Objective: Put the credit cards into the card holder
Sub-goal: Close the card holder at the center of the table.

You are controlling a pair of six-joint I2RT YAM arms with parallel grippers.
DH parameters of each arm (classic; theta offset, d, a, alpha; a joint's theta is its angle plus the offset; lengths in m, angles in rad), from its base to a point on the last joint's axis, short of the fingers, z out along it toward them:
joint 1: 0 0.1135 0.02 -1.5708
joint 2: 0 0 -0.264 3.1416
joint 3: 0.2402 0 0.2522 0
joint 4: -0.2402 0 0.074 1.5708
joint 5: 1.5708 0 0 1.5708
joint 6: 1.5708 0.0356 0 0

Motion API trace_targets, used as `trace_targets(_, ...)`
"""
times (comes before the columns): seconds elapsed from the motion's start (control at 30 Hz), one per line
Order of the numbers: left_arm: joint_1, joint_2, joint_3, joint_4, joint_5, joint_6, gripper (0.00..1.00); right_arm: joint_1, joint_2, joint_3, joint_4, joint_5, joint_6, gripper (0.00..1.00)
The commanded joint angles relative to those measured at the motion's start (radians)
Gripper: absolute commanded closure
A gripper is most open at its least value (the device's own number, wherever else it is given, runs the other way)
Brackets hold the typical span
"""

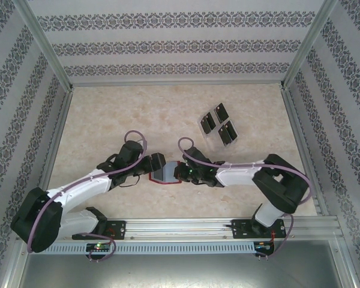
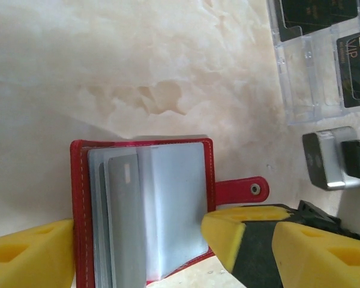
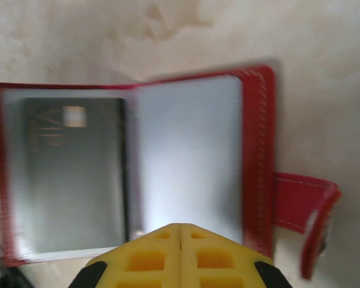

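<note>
The card holder [image 1: 164, 174], a red wallet, lies open on the table between both grippers, grey pockets up [image 2: 168, 204]. One credit card [image 3: 72, 174], dark with a light chip mark, sits inside its left pocket. My left gripper [image 2: 138, 240] is open, one yellow finger [image 2: 30, 255] at the wallet's left edge and the other beyond its right edge by the snap tab [image 2: 243, 189]. My right gripper [image 3: 180, 228] is shut with nothing between its fingers, its tip at the near edge of the right pocket [image 3: 189, 156]. Five more black credit cards [image 1: 219, 123] stand in a clear rack.
The clear plastic rack [image 1: 211, 139] stands to the back right of the wallet and reaches into the left wrist view's top right corner [image 2: 300, 90]. A grey block [image 2: 330, 159] of the right arm sits just right of the snap tab. Patterned walls enclose the marbled table [image 1: 138, 114].
</note>
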Motion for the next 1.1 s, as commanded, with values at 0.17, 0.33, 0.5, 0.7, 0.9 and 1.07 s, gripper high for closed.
trace_targets(0.17,-0.108,0.104,0.111,0.080,-0.026,-0.032,0.17,-0.126,-0.298,0.011,-0.267,0.117,-0.086,1.00)
trace_targets(0.33,-0.169,0.196,0.200,0.109,-0.032,-0.031,0.17,-0.243,-0.419,-0.067,-0.362,0.129,-0.075,1.00)
trace_targets(0.5,-0.238,0.308,0.289,0.151,-0.028,-0.042,0.17,-0.333,-0.532,-0.126,-0.438,0.126,-0.087,0.95)
trace_targets(0.7,-0.306,0.447,0.349,0.204,-0.020,-0.068,0.17,-0.364,-0.593,-0.153,-0.497,0.107,-0.096,0.79)
trace_targets(0.9,-0.318,0.463,0.306,0.249,-0.051,-0.096,0.17,-0.333,-0.564,-0.154,-0.510,0.076,-0.103,0.62)
trace_targets(1.07,-0.303,0.376,0.300,0.189,-0.126,-0.056,0.16,-0.251,-0.515,-0.154,-0.494,0.126,-0.065,0.61)
